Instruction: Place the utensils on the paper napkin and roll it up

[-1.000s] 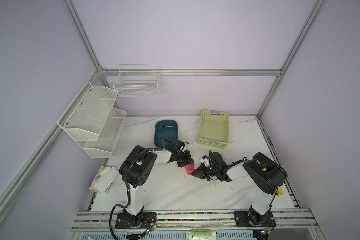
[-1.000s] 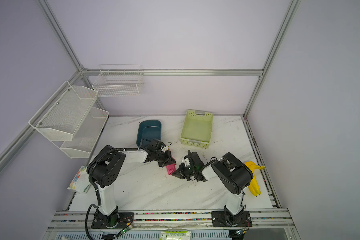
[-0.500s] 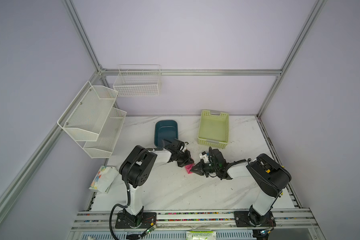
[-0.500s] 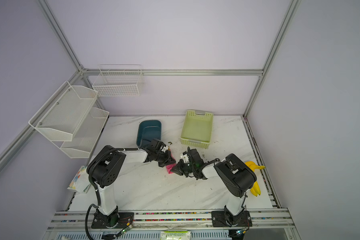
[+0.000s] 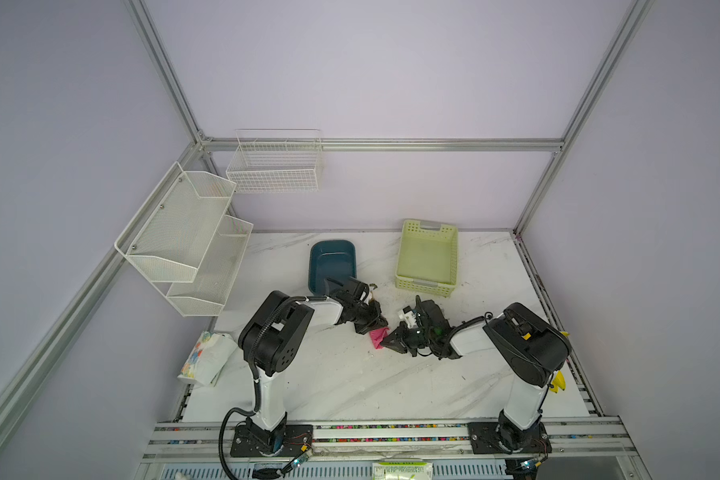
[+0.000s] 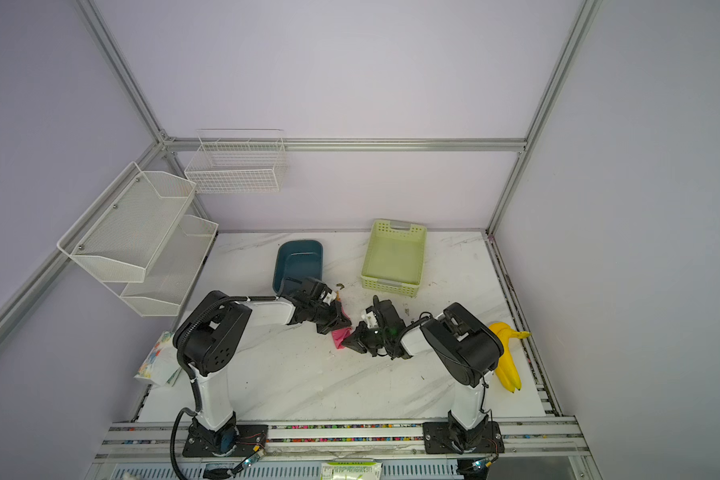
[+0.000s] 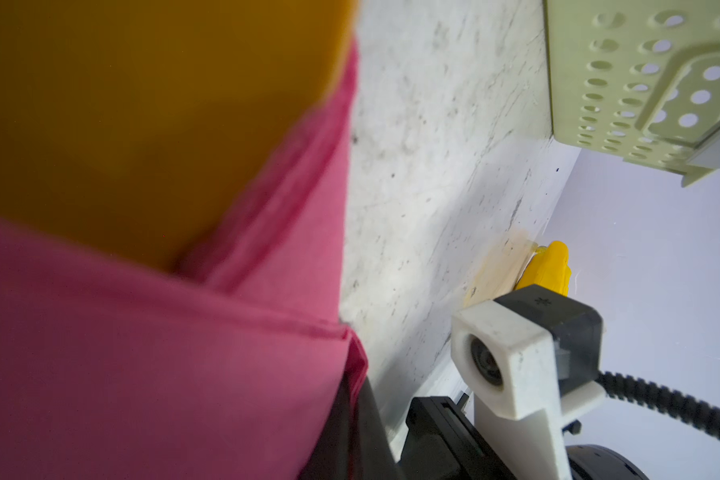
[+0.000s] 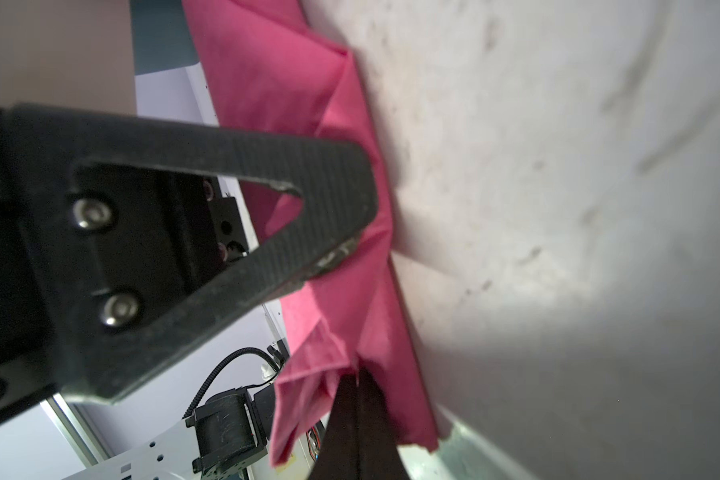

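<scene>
While both top views show napkin (image 5: 378, 336), left wrist view adds orange utensil (image 7: 142, 104).

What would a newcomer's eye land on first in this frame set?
The magenta paper napkin, crumpled into a small bundle in the middle of the table, where the left gripper and right gripper meet with jaws shut on it. In the left wrist view a blurred orange utensil lies against the pink paper. The yellow bananas stand out at the table's right edge.
</scene>
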{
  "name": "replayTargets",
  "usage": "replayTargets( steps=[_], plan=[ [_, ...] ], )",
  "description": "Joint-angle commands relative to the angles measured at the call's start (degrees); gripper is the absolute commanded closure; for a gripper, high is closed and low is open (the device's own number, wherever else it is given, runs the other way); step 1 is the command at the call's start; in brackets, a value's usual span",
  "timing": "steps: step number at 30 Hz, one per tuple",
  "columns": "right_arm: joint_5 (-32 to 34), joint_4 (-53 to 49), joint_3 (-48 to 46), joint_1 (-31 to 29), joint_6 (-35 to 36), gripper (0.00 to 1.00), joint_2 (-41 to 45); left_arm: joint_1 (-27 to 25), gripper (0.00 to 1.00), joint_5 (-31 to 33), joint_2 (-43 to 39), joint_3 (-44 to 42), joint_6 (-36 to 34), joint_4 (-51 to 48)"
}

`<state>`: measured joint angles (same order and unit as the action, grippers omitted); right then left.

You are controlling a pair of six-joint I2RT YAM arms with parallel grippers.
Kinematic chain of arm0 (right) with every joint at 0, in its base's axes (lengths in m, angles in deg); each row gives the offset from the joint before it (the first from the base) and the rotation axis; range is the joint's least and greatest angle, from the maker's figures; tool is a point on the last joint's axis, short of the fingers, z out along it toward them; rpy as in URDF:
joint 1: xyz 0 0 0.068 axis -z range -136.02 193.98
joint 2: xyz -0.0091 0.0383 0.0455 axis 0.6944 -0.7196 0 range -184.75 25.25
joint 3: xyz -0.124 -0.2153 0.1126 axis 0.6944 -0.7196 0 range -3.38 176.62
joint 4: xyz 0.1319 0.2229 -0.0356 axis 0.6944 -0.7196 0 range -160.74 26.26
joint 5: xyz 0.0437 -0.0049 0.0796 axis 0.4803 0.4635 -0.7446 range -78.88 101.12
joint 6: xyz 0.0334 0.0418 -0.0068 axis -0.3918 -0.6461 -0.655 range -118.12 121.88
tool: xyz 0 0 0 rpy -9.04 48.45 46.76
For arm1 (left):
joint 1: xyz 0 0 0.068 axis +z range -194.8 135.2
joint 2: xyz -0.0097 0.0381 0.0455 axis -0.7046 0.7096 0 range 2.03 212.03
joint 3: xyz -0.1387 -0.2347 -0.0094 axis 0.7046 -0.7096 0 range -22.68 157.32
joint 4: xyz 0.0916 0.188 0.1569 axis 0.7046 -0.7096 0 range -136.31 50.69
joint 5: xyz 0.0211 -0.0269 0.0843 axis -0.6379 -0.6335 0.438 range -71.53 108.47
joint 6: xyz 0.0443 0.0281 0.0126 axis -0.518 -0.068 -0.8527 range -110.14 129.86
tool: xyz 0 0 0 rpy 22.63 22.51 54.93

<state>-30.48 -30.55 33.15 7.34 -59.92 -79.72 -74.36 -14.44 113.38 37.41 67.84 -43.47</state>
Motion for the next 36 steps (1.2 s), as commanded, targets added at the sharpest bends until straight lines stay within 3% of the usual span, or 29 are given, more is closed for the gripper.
replayTargets(
  steps=[1, 10, 36],
  plan=[
    [1.8, -4.5, 0.1, 0.2, 1.5, 1.0, -1.2, 0.8, 0.96, 2.6, -2.6, -0.9, 0.5, -2.7],
    [2.1, -7.7, 0.7, 0.2, 4.4, 1.0, -2.9, -0.8, 0.96, 0.8, -4.4, 4.3, 0.5, -4.8],
    [1.0, -8.7, -0.1, 0.2, 6.6, 1.0, -5.5, -2.3, 0.96, 1.1, 5.3, 15.0, 0.0, -7.2]
  ],
)
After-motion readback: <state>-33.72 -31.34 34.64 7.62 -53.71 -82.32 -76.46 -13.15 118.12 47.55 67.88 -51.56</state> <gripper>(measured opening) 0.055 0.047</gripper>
